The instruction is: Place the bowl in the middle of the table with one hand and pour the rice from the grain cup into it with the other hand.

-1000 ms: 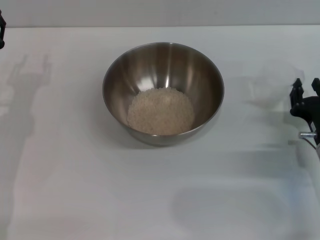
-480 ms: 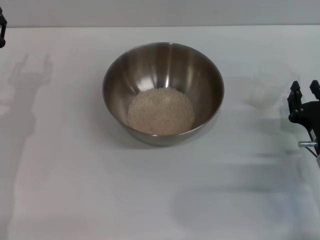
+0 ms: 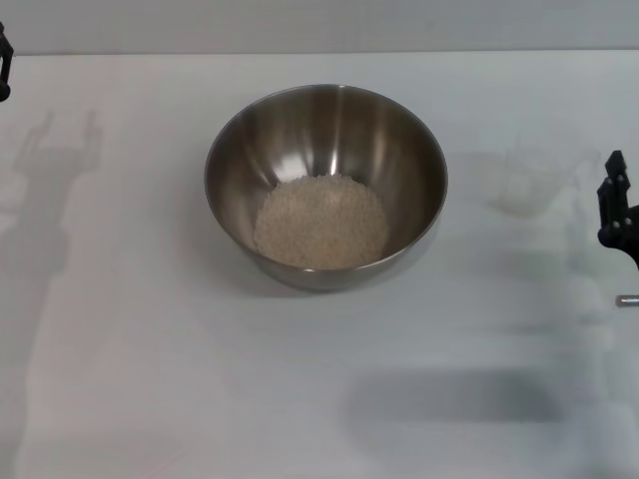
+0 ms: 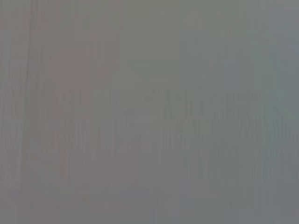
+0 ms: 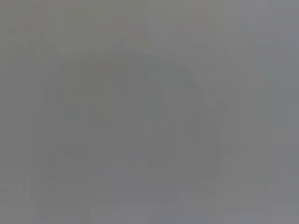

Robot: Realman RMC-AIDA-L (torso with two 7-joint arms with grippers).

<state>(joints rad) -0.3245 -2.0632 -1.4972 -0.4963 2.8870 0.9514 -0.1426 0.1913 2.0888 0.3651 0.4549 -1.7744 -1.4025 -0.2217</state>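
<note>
The steel bowl (image 3: pixel 326 150) stands upright at the middle of the white table (image 3: pixel 150 349). A mound of off-white rice (image 3: pixel 320 222) lies in its bottom. The clear grain cup (image 3: pixel 525 181) stands on the table to the right of the bowl; it looks empty and is faint against the white. My right gripper (image 3: pixel 629 175) is at the right edge of the head view, apart from the cup, holding nothing, with only one black finger (image 3: pixel 615 205) in frame. My left gripper (image 3: pixel 4 66) is a sliver at the far left edge. Both wrist views show plain grey.
The arms' shadows fall on the tabletop at the left and along the front right. The table's far edge (image 3: pixel 319 52) runs across the top of the head view.
My right gripper has moved right and up, away from the grain cup, and is now partly out of frame. The bowl, rice and cup have not moved.
</note>
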